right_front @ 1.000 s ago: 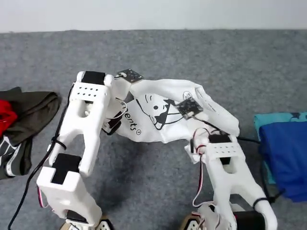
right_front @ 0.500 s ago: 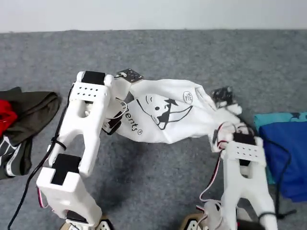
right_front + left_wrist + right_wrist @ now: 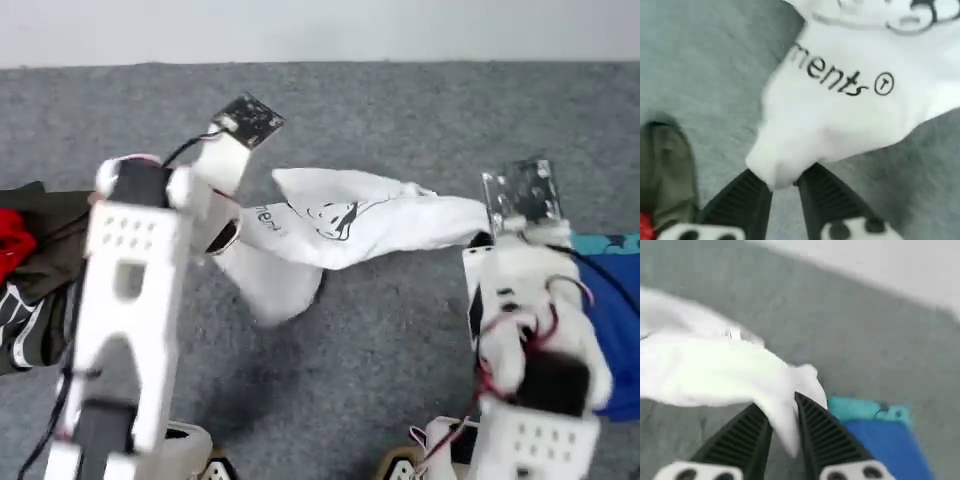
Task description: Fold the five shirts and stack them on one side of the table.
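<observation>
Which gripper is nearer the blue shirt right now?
Right. The right gripper, shut on one end of the white shirt, sits just beside the blue shirt. The left gripper grips the other end, far off by the dark clothes pile.

The place looks like a robotics lab bench rather than a home. The table (image 3: 380, 130) has a grey, carpet-like cover and stands against a plain white wall (image 3: 320, 30). The white plastic left arm (image 3: 130, 290) and right arm (image 3: 530, 330) carry bare circuit boards (image 3: 250, 118) and loose red wires (image 3: 490, 370).
</observation>
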### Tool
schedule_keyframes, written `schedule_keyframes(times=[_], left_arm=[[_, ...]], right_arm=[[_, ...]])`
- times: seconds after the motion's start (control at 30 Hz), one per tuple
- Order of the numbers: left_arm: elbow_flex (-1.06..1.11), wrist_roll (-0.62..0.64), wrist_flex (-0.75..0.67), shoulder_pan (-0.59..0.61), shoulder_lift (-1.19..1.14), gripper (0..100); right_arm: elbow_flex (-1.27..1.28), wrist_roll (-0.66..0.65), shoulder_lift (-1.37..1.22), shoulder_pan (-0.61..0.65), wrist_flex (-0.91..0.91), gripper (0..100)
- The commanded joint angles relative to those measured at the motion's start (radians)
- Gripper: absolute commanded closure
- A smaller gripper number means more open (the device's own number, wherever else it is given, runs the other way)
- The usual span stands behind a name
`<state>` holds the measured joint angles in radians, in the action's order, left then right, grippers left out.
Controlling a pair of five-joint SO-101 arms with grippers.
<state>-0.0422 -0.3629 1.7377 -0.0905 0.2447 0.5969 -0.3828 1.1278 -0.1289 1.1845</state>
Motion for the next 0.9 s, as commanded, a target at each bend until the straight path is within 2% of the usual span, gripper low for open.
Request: schedule_keyframes(times=[0.0, 0.13, 0.27, 0.43, 0.57, 0.73, 0.87], left_arm=[[-0.018, -0.006, 0.018, 0.015, 0.195, 99], [0.053, -0.017, 0.014, 0.009, 0.218, 99], [0.136, -0.071, -0.046, 0.012, 0.095, 99], [0.108, -0.069, -0.13, 0.015, -0.057, 99], [-0.025, -0.066, -0.126, 0.032, -0.068, 99], [-0.358, 0.021, -0.104, 0.144, -0.032, 99], [-0.518, 0.034, -0.029, 0.193, 0.005, 99]], right_arm=[[-0.127, 0.008, 0.096, -0.015, 0.041, 98.8], [-0.189, 0.008, 0.104, -0.015, 0.064, 98.8], [-0.055, 0.008, 0.042, 0.028, 0.022, 98.8], [0.094, 0.008, -0.004, 0.051, -0.107, 98.8], [0.015, 0.009, -0.013, 0.048, -0.166, 98.8], [-0.198, 0.118, -0.018, 0.004, -0.231, 98.8], [-0.35, 0.192, -0.018, -0.045, -0.232, 98.8]])
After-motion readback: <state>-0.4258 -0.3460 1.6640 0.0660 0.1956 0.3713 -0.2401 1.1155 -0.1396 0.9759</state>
